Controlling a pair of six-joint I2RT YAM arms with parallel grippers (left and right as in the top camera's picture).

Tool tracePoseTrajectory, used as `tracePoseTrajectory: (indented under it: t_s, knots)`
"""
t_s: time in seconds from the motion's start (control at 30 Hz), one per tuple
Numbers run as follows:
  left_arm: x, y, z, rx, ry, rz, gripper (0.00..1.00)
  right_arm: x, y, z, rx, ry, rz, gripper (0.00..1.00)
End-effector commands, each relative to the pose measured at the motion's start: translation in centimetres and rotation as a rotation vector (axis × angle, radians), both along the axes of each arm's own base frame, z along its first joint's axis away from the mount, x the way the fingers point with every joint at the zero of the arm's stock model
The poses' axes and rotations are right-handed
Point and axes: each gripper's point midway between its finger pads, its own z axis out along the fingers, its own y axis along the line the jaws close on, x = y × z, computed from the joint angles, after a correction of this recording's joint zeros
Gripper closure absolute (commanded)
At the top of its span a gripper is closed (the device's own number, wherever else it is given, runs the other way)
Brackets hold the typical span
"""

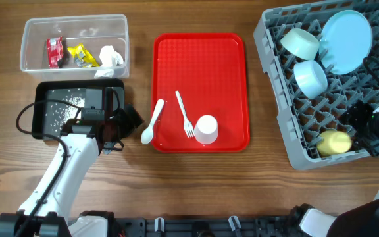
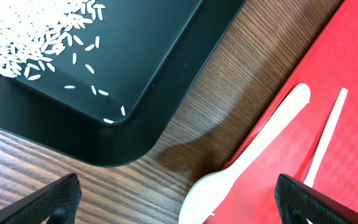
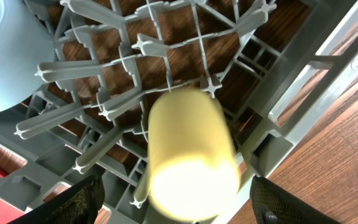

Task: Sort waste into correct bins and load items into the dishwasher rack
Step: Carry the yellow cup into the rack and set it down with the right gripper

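Left end effector (image 2: 182,204) is spread wide and holds nothing. It hangs low over the bench (image 1: 268,191), right above the spoon (image 2: 247,155), whose bowl lies off the edge of the red tray (image 1: 199,49) on the wood while its handle rests on the tray. Just beside it on that tray are the fork (image 1: 184,113) and, upside down, the white cup (image 1: 206,129). To the other side sits the black tray (image 2: 166,37) with rice (image 2: 30,37) scattered inside, and beyond it the tub (image 1: 25,46) holds the red wrapper (image 1: 55,51), yellow wrapper (image 1: 81,56) and tissue (image 1: 112,57). Over to the right end effector (image 3: 179,205): released, fingers apart on either side of the yellow cup (image 3: 191,155), which lies on its side among the pegs in the near corner of the rack (image 1: 276,92). Further back in the rack stand two bowls (image 1: 300,43) and the plate (image 1: 346,33).
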Motion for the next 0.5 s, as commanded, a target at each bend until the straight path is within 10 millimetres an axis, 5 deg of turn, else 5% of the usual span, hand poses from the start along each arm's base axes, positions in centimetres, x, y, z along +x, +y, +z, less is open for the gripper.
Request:
tracePoseTrajectory:
  t_s: [0.0, 0.23, 0.47]
  knots:
    - [-0.1, -0.1, -0.2, -0.008, 0.008, 0.011, 0.00, 0.6, 0.1, 0.9, -0.001, -0.038, 0.027, 0.20]
    - [-0.1, -0.1, -0.2, -0.008, 0.008, 0.011, 0.00, 1.5, 1.5, 1.8, 0.042, -0.107, 0.102, 0.22]
    - [-0.1, -0.1, -0.2, -0.008, 0.008, 0.011, 0.00, 2.2, 4.3, 6.6, -0.054, -0.264, 0.206, 0.22]
